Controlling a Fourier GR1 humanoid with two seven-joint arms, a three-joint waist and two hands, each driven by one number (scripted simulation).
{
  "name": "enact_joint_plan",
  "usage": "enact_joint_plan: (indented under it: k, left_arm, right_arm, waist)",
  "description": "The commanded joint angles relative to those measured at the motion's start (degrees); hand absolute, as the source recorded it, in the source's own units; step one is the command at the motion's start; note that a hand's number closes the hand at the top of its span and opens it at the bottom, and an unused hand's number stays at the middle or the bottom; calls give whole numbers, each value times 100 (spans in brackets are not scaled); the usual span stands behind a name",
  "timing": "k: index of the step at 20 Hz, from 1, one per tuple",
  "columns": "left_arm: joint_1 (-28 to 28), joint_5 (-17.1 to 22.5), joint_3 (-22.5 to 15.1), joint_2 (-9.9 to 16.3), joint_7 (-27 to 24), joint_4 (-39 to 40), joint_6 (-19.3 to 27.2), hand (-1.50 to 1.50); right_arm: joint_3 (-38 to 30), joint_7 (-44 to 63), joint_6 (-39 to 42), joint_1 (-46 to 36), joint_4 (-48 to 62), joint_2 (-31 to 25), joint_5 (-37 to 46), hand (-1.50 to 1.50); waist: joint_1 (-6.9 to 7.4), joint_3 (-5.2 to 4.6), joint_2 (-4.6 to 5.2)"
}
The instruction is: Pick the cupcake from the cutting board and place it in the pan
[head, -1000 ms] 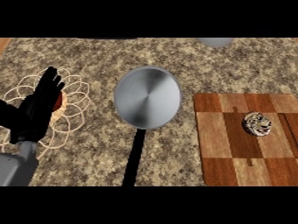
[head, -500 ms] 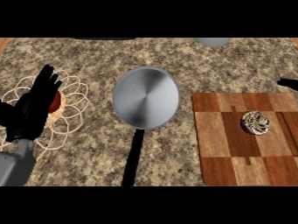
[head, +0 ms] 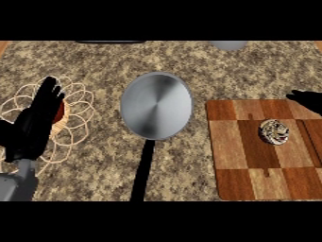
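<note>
So the table (head: pixel 191 61) is a speckled brown-and-grey stone top, with a strip of plain wood showing at the far left and far right corners. At the back edge there's a dark flat thing (head: pixel 111 41) and a grey rounded thing (head: pixel 229 45), both cut off by the top of the view — can't tell what either is.

The pan (head: pixel 156 105) sits in the middle, shiny metal inside, its black handle running toward the near edge. To its right is the wooden cutting board (head: pixel 247 170), and the cupcake (head: pixel 275 132) is on the board, near the middle, slightly toward the far side. It's small and patterned, hard to make out more.

The left robot hand (head: pixel 34 125) is up on the left with fingers straight, holding nothing. It covers part of a pale looping wire trivet-looking thing (head: pixel 80 101), and something reddish (head: pixel 60 111) peeks out behind the fingers.

The right robot hand (head: pixel 320 104) comes in from the right edge over the board's far corner — mostly cut off, so I can't tell whether it's open or curled. It isn't touching the cupcake.
</note>
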Motion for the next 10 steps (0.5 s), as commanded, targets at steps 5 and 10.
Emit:
enact_joint_plan:
  k: [5, 10]
  left_arm:
    - [-442, -547, -173, -551, 373, 58, 324, 0]
    - [-60, -484, 65, -539, 192, -44, -154, 0]
  right_arm:
    - [43, 104, 171, -335, 135, 897, 688, -150]
    - [-100, 379, 650, -442, 289, 1237, 982, -150]
  waist:
    - [-10, 3, 10]
    - [1, 2, 7]
